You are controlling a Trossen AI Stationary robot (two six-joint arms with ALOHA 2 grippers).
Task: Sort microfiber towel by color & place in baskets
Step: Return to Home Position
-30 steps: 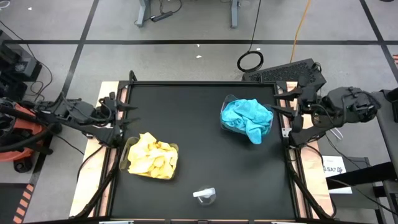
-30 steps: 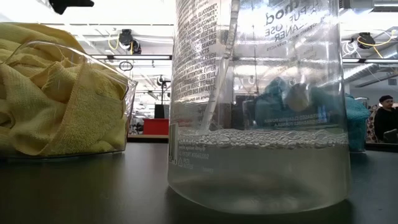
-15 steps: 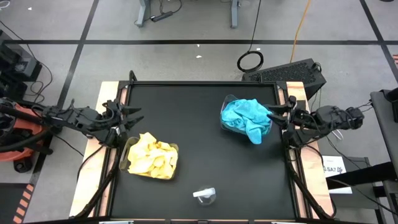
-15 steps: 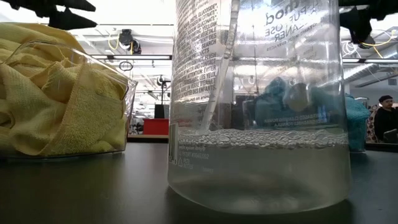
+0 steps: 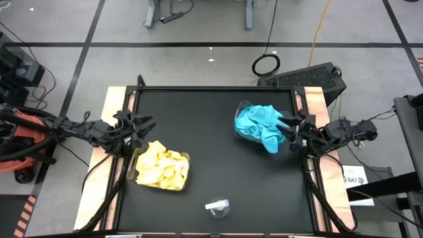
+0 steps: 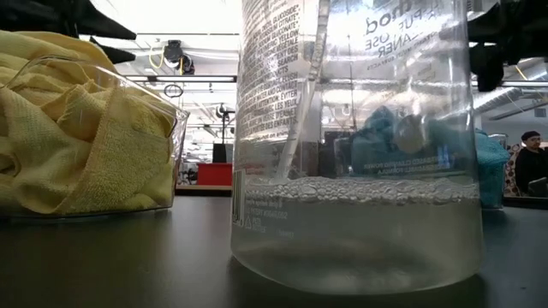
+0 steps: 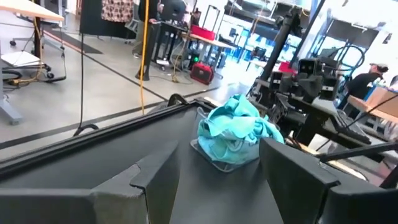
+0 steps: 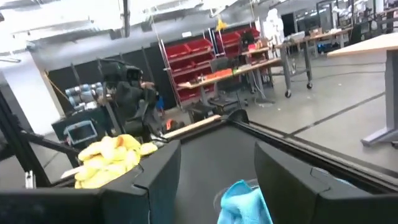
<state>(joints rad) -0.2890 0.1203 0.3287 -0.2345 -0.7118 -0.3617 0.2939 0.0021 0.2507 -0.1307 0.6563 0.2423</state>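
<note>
I am holding my left gripper (image 5: 137, 123) at the frame's left and my right gripper (image 5: 285, 125) at centre right, both about half open and empty. The yellow towels (image 5: 162, 166) are sitting in the lower-left basket (image 5: 135, 162), the teal towels (image 5: 263, 123) in the centre-right basket (image 5: 241, 105), one drooping over its rim. I am judging them light, limp and clingy: pinching a raised fold would suit best.

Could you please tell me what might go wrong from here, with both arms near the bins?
The open right tool sits beside the teal towels, which spill over the rim of the far bin; a finger might snag one and drag it out. The open left tool is close to the heaped yellow towels; a sweep might knock the near bin.
</note>
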